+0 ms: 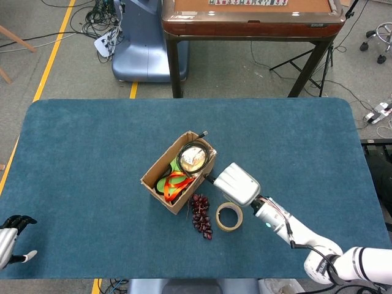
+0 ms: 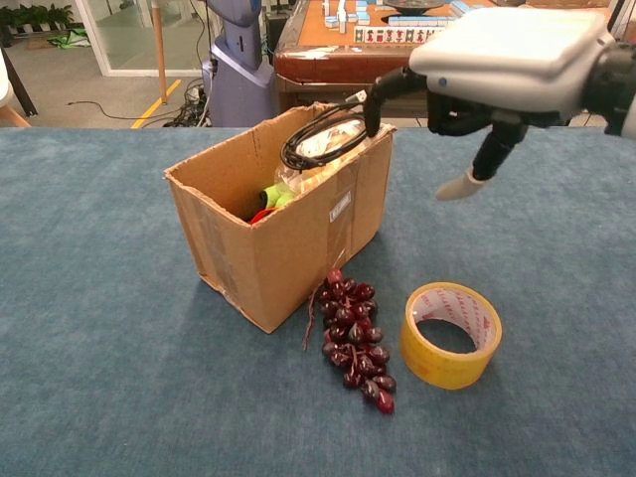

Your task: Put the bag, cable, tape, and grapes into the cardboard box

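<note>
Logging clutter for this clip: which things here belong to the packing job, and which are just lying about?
Job: cardboard box; black cable and bag resting in the box; grapes and yellow tape roll on the table.

Lying about: mahjong table; blue machine base; floor cables.

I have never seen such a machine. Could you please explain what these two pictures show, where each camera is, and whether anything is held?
This is a robot with two arms ending in hands. One camera looks down from its head, one looks forward from its chest. On the blue table stands a cardboard box holding a bag, with a black cable resting on top. Grapes and yellow tape lie beside the box. The right hand hovers empty, fingers apart; the left hand waits at the table's edge, holding nothing.
</note>
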Motion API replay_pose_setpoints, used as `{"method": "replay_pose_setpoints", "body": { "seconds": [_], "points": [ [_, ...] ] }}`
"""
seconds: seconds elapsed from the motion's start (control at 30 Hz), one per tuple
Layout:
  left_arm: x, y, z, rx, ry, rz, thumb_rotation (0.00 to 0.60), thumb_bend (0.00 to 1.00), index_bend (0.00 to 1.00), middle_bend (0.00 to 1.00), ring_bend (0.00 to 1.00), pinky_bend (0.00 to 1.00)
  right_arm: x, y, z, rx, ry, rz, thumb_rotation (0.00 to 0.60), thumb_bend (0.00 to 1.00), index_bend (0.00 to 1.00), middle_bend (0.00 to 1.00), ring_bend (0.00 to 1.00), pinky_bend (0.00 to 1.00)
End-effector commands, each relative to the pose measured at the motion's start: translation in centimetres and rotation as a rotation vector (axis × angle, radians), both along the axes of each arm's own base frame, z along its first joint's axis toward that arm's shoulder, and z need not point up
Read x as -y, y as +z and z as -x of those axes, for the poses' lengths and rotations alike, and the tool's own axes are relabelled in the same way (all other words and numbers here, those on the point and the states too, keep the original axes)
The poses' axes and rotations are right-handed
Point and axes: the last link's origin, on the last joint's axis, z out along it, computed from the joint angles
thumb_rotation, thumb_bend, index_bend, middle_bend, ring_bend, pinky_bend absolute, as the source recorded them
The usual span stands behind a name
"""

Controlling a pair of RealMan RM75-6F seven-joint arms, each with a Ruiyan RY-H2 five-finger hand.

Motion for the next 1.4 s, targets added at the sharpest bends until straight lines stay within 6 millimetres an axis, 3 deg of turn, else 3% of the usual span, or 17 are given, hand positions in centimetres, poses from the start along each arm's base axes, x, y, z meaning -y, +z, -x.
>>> {"method": "replay_pose_setpoints", "body": {
  "seconds": [0.03, 0.33, 0.9, 1.4],
  "points": [
    [0.0, 0.0, 0.0, 0.000, 0.000, 0.000, 0.600, 0.10, 0.30, 0.25, 0.16, 0.40, -0.5, -0.4, 1.3, -0.030, -0.016, -0.020, 0.600, 0.13, 0.35, 1.00, 1.00, 1.00],
    [0.0, 0.0, 0.1, -0.002, 0.002, -0.001, 0.600, 0.10, 0.30, 0.25, 0.16, 0.40, -1.2, -2.2, 3.9, -0.099, -0.055, -0.090, 0.600, 0.19, 0.39, 1.00, 1.00, 1.00],
    [0.0, -0.2, 0.1, -0.012, 0.004, 0.006, 0.600, 0.10, 0.32, 0.29, 0.16, 0.40, -4.4, -2.7, 7.7, -0.148, -0.117, -0.174, 0.600, 0.20, 0.41, 1.00, 1.00, 1.00],
    [0.0, -0.3, 0.2, -0.014, 0.008, 0.008, 0.600, 0.10, 0.32, 0.29, 0.16, 0.40, -4.4, -4.9, 9.7, -0.205, -0.154, -0.221, 0.600, 0.22, 0.42, 1.00, 1.00, 1.00]
  ]
}}
